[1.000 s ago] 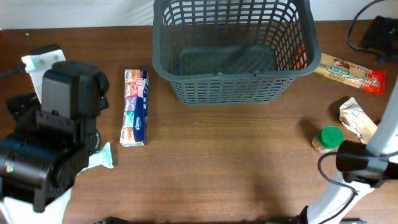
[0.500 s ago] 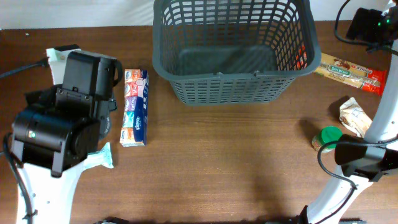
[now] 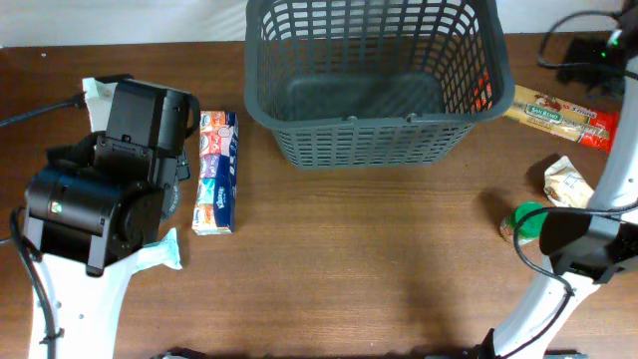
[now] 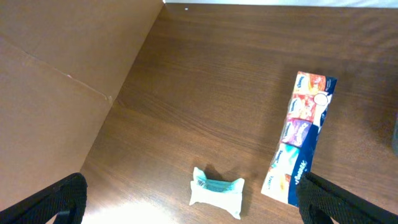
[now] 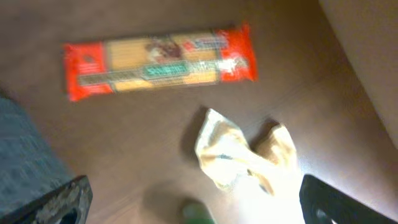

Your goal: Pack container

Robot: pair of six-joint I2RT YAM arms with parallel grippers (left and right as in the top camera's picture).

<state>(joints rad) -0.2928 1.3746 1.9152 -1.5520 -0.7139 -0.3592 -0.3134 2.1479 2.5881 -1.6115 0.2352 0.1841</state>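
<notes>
Open table (image 3: pixel 369 269) lies before the basket (image 3: pixel 369 148), its top unobstructed; a tissue pack (image 3: pixel 215 172) flanks its left, and a pasta packet (image 3: pixel 560 117), crumpled bag (image 3: pixel 568 185) and probably a jar (image 3: pixel 525 220) crowd its right.

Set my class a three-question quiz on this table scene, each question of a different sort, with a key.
1. True or false: the tissue multipack lies on the table, outside the container.
2. Fill in: the ends of the spaghetti packet are coloured ____.
3. Which lies nearest the green-lidded jar? A spaghetti packet; B crumpled pouch; C tissue multipack.
Key: 1 true; 2 red; 3 B.
</notes>
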